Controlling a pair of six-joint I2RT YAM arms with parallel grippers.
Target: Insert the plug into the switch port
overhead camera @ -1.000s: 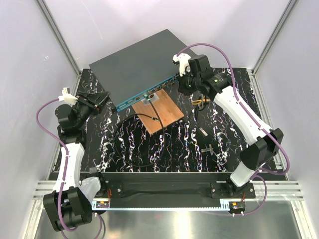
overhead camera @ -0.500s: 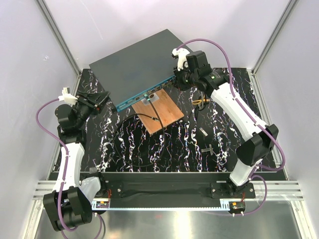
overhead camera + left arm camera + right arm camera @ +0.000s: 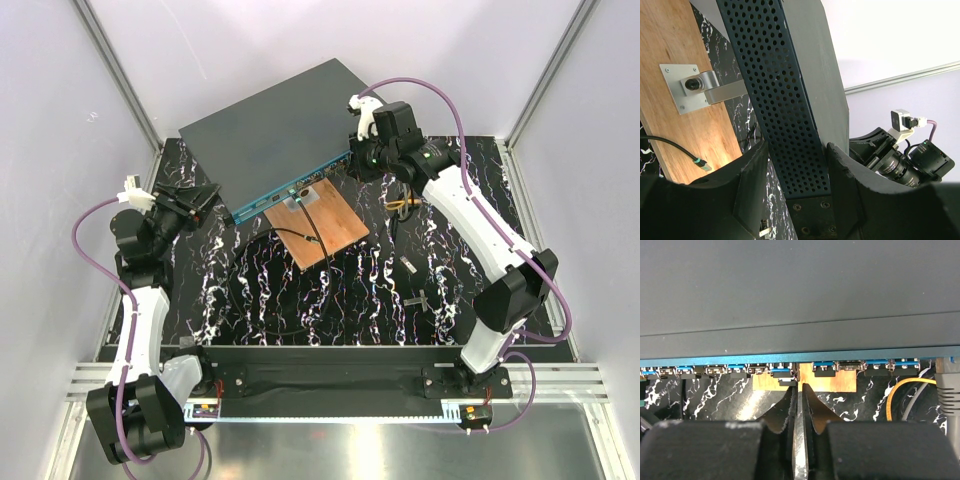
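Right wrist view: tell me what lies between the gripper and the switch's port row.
In the right wrist view, only a narrow strip of the copper-brown board shows between the right gripper and the port row of the switch.

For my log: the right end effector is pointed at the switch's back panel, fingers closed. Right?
No, not the back panel. In the right wrist view the right end effector faces the switch's teal front face with its row of ports, fingers closed.
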